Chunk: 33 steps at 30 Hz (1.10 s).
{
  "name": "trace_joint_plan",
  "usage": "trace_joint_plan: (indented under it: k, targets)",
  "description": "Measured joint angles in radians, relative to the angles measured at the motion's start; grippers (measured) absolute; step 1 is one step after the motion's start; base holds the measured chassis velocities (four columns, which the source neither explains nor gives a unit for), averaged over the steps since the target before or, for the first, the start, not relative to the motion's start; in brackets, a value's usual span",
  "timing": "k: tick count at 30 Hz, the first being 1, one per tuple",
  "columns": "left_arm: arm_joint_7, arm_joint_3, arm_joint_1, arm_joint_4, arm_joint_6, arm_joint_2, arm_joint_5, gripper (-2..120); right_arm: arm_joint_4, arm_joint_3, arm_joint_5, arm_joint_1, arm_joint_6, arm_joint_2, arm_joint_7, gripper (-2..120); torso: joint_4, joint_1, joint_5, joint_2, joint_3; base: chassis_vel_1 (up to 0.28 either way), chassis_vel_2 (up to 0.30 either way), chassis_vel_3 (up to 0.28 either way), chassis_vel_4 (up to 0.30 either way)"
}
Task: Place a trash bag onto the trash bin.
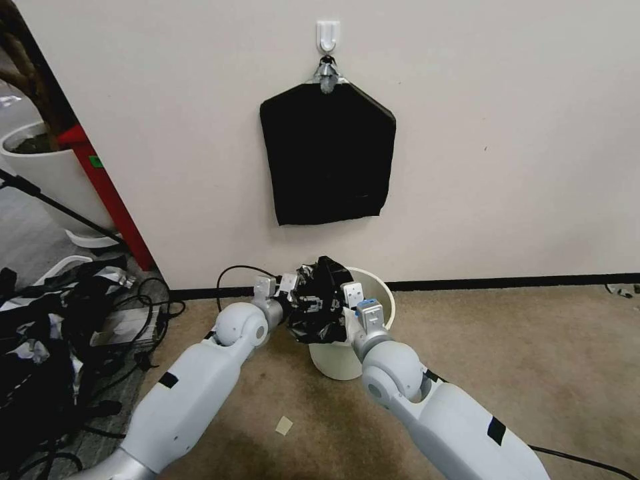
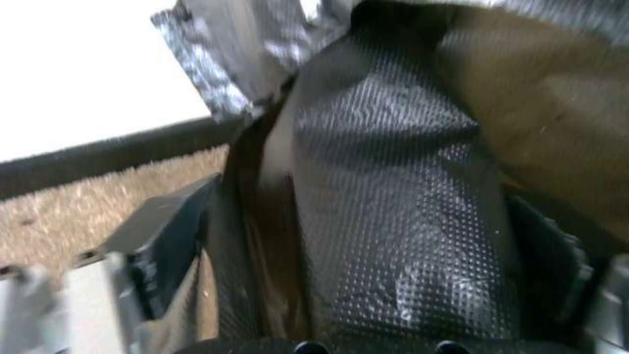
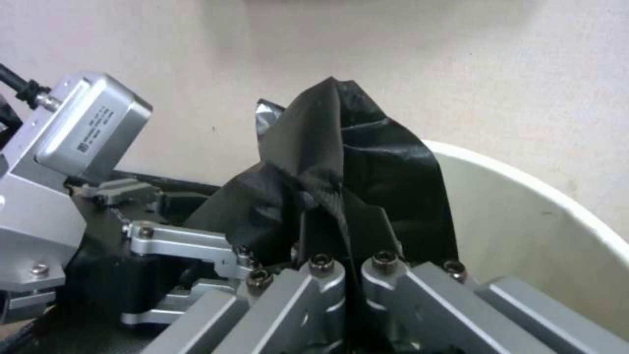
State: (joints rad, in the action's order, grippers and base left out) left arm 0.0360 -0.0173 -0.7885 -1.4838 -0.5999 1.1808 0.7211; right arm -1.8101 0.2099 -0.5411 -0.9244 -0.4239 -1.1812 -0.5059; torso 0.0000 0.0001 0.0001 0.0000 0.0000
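Beige carpet and a pale wall [image 1: 507,133] are most of what we're looking at, with the flat pack of black bags [image 1: 327,157] hanging from a hook above. Below it sits the trash bin [image 1: 380,300], cream plastic, right against the skirting.

Our two arms reach forward and bend inward so both wrists meet at the bin's near-left rim, left arm from the left, right arm from the right. Bunched between them is the trash bag [image 1: 319,300], partly over the bin's mouth, not spread on the rim yet.

Right gripper [image 3: 353,275] has its fingers pinched tight together on a fold of the film. Left gripper [image 2: 341,255] has its jaws set apart with bag material filling the gap; we can't tell if it's really clamping.

Handling-wise we'd say this thing weighs next to nothing, totally floppy, slick and easy to tear. Our guess is that grabbing a wad won't help; better to hold the open hem at two opposite spots and stretch it over the rim.
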Motion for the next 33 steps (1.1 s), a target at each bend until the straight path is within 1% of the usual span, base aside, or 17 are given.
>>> trace_joint_plan:
  k: [2,4,5,7,8,12,13,15,17,21,23,25,27,28,29,31,33]
  targets:
    - [0.0,0.001,0.0,0.0,-0.014,0.001,-0.001,86,0.0,0.0,0.003,-0.001,0.001,0.0,0.0,0,0.0,0.0,0.0001,0.0,0.0,0.0,0.0,0.0,0.0]
    - [-0.002,0.006,0.0,-0.005,-0.067,-0.001,-0.002,74,0.005,-0.001,0.013,-0.002,0.006,0.001,0.001,0,0.0001,0.0,0.0002,0.0,0.0,0.0,0.0,0.0,0.0]
    - [-0.002,0.006,0.0,-0.005,-0.067,-0.001,-0.002,74,0.005,-0.001,0.013,-0.002,0.006,0.001,0.001,0,0.0001,0.0,0.0002,0.0,0.0,0.0,0.0,0.0,0.0]
    - [-0.008,0.011,0.001,-0.013,-0.121,-0.003,-0.002,63,0.012,-0.001,0.03,-0.002,0.018,0.003,0.004,0,0.0002,0.0,0.0003,0.0,0.0,0.0,0.0,0.0,0.0]
    - [-0.008,0.011,0.001,-0.013,-0.121,-0.003,-0.002,63,0.012,-0.001,0.03,-0.002,0.018,0.003,0.004,0,0.0002,0.0,0.0003,0.0,0.0,0.0,0.0,0.0,0.0]
    - [0.0,0.023,-0.004,-0.013,-0.131,0.002,-0.005,46,0.014,-0.001,0.057,-0.005,0.032,0.005,0.006,0,0.0001,0.0,-0.0001,0.0,0.0,0.0,0.0,0.0,0.0]
    - [0.0,0.023,-0.004,-0.013,-0.131,0.002,-0.005,46,0.014,-0.001,0.057,-0.005,0.032,0.005,0.006,0,0.0001,0.0,-0.0001,0.0,0.0,0.0,0.0,0.0,0.0]
    - [0.005,0.039,-0.011,-0.011,-0.133,0.003,-0.005,36,0.015,0.0,0.09,-0.013,0.055,0.01,0.011,0,0.0,0.0,-0.0001,0.0,0.0,0.0,0.0,0.0,0.0]
    - [0.005,0.045,-0.013,-0.011,-0.133,0.003,-0.004,33,0.015,0.0,0.1,-0.015,0.063,0.012,0.014,0,0.0,0.0,-0.0001,0.0,0.0,0.0,0.0,0.0,0.0]
    - [0.004,0.075,-0.033,-0.018,-0.135,-0.004,-0.001,13,0.011,0.004,0.175,-0.033,0.146,0.029,0.039,0,-0.0002,0.0,-0.0002,0.0,0.0,0.0,0.0,0.0,0.0]
    - [-0.002,0.081,-0.042,-0.027,-0.136,-0.009,-0.002,9,0.009,0.004,0.192,-0.036,0.177,0.032,0.051,0,-0.0002,0.0,-0.0003,0.0,0.0,0.0,0.0,0.0,0.0]
    - [-0.038,0.094,-0.073,-0.067,-0.116,-0.029,-0.03,3,0.007,-0.009,0.243,-0.039,0.251,0.039,0.086,0,-0.0005,0.0,-0.0009,0.0,0.0,0.0,0.0,0.0,0.0]
    - [-0.043,0.096,-0.076,-0.071,-0.112,-0.032,-0.038,3,0.007,-0.012,0.246,-0.039,0.255,0.04,0.089,0,-0.0005,0.0,-0.0009,0.0,0.0,0.0,0.0,0.0,0.0]
    - [-0.078,0.108,-0.096,-0.098,-0.08,-0.052,-0.103,3,0.007,-0.025,0.253,-0.032,0.269,0.045,0.101,0,-0.0005,0.0,-0.0002,0.0,0.0,0.0,0.0,0.0,0.0]
    - [-0.101,0.114,-0.108,-0.113,-0.058,-0.063,-0.147,3,0.007,-0.035,0.249,-0.024,0.27,0.048,0.103,0,-0.0003,0.0,0.0,0.0,0.0,0.0,0.0,0.0,0.0]
    - [-0.117,0.118,-0.116,-0.122,-0.043,-0.071,-0.177,3,0.008,-0.042,0.241,-0.018,0.266,0.05,0.103,0,-0.0001,0.0,-0.0002,0.0,0.0,0.0,0.0,0.0,0.0]
    - [-0.164,0.135,-0.143,-0.153,0.0,-0.093,-0.244,3,0.015,-0.058,0.173,-0.001,0.223,0.058,0.077,0,0.0,0.0,-0.0001,0.0,0.0,0.0,0.0,0.0,0.0]
